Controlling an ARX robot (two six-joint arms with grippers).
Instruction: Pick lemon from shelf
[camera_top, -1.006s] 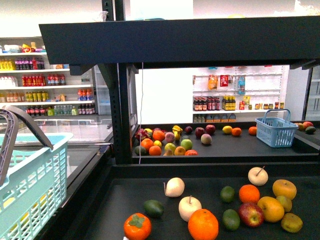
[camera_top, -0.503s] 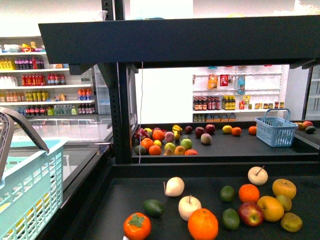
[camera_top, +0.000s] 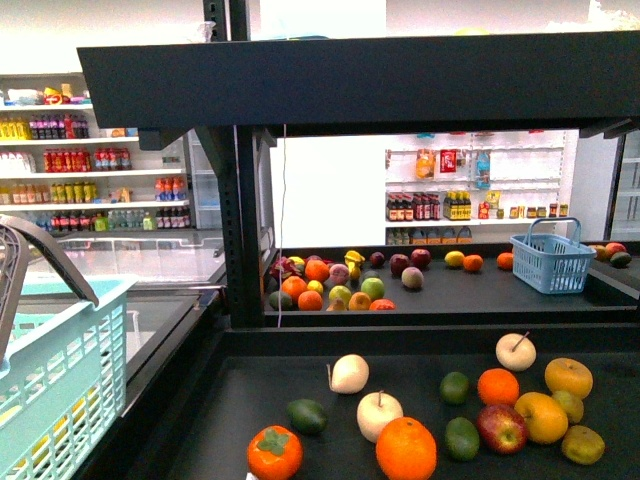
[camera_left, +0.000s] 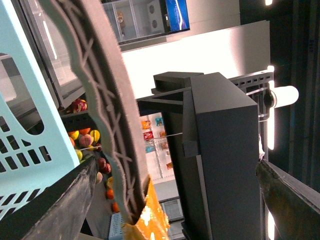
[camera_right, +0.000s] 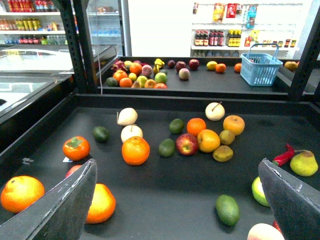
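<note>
**A:** What are the grippers doing, nearest things first?

**B:** The right gripper is hanging wide open, with nothing between its fingers. The left gripper is gaping just as wide. The grey ribbed handle of the turquoise plastic basket is crossing that gap close to one finger and is not being pinched.

**A:** And the lemon?

**B:** I'm taking the yellow oval fruit for it, though I'm not claiming certainty. It is lying right of centre in the right wrist view, on the near tray of the black metal shelf. It is touching a glossy red apple, and duller olive fruits are sitting on its other side.

**A:** How is it going to handle?

**B:** Probably light and firm, with a waxy rind, and ready to roll. I'm leaning towards closing across its narrow middle from above, since its neighbours are crowding it.

**A:** Beyond that?

**B:** Mixed round fruit is lying piled on the far tray. A blue slatted basket is standing at the right.
</note>
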